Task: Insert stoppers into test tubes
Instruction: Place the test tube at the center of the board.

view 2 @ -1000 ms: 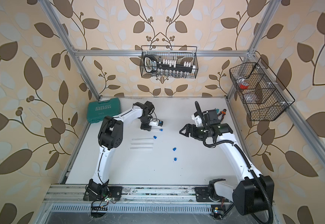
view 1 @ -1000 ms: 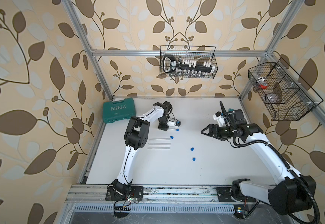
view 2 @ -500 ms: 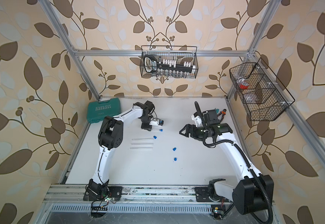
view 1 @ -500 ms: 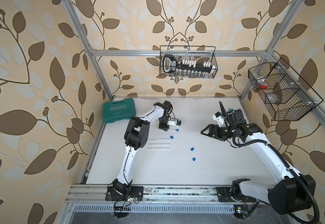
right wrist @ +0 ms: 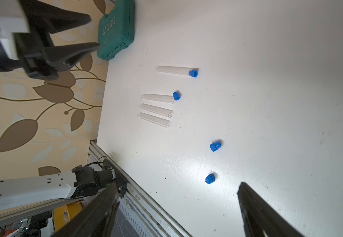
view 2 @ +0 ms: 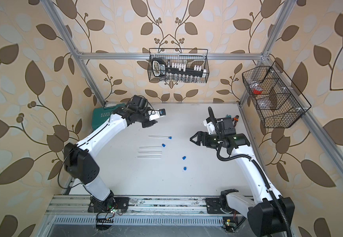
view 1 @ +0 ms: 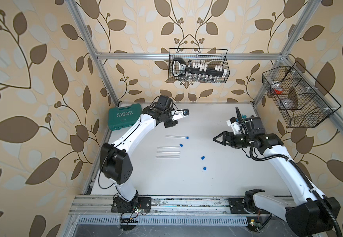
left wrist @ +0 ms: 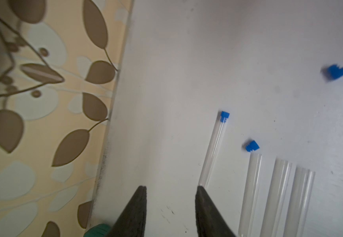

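Green tool case (view 1: pixel 124 118) flat on white table (view 1: pixel 228 180), to the left of left gripper (left wrist: pixel 170 187), against leaf-patterned side wall (view 1: pixel 64 127). Black wire basket (view 1: pixel 198 65) with white-capped vials hung high on rear wall (view 1: pixel 141 82) flanking it. Second wire basket (view 1: pixel 297 96) mounted high, behind right gripper (right wrist: pixel 176 187).

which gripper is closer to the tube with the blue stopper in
Left. The left gripper is near the tube, at its rounded end; the right gripper sits well beyond its stopper end.

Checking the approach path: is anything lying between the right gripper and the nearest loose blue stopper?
Nothing visible: only bare table lies between the right gripper, jaws open, and the nearest stopper.
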`<state>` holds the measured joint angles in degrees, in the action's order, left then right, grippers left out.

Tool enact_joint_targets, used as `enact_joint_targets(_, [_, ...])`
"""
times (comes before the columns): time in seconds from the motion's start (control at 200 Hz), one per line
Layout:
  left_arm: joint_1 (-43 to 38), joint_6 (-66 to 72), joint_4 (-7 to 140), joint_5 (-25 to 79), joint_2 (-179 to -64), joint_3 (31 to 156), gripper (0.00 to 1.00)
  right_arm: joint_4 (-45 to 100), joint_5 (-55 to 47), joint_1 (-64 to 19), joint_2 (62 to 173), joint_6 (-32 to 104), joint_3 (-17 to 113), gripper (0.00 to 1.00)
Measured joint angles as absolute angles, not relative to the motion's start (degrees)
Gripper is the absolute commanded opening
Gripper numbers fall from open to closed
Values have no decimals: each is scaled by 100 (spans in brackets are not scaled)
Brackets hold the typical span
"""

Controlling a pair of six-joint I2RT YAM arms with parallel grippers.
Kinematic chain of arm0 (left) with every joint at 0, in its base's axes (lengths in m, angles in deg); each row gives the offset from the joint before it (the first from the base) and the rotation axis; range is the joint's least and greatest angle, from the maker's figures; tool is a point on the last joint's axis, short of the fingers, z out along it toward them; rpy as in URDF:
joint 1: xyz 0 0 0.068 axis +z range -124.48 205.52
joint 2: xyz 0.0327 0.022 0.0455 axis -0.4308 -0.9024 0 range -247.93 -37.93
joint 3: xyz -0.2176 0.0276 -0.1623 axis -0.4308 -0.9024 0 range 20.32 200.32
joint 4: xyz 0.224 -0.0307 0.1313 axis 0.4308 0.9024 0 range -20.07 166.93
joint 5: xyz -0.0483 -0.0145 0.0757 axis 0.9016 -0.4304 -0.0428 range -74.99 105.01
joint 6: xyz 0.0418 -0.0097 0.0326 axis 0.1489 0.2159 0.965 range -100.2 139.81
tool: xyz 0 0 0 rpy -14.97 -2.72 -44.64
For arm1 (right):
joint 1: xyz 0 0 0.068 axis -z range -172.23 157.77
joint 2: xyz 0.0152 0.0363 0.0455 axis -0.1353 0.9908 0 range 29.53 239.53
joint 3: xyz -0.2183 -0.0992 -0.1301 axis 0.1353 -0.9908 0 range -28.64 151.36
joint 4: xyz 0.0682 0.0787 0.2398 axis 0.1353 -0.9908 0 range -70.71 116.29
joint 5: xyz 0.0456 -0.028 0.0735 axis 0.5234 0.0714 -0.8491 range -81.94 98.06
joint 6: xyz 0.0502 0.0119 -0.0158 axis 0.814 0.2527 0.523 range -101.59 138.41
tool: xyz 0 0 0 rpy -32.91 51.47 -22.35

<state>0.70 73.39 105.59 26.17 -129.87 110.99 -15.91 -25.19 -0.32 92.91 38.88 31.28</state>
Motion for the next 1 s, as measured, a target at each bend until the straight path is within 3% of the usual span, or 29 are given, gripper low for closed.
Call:
enact_joint_targets(0.065, [70,6869,10301,2752,-12469,10832,47,-1289,-2425,-15,9053,3945,3036,89])
enact_joint_targets(0.185, [68,5831,9582,3028,-11562,9790,45,-581,-2148,31,8670,4098,2623,89])
enact_joint_targets(0.24, [68,5361,9298,3130,-11252,9228,50,-319,-1984,42,8640,4174,2453,89])
enact_joint_targets(0.425, [70,4388,8933,3340,-11000,8065,54,112,-1673,107,9140,4262,2409,89])
enact_joint_targets(0.635, [70,5190,9525,3655,-11007,7897,47,-135,-1551,171,9813,4130,3015,88])
enact_joint_targets(1.0, [-79,6821,10478,3692,-11125,7132,42,-850,-1077,180,9693,3840,3491,86])
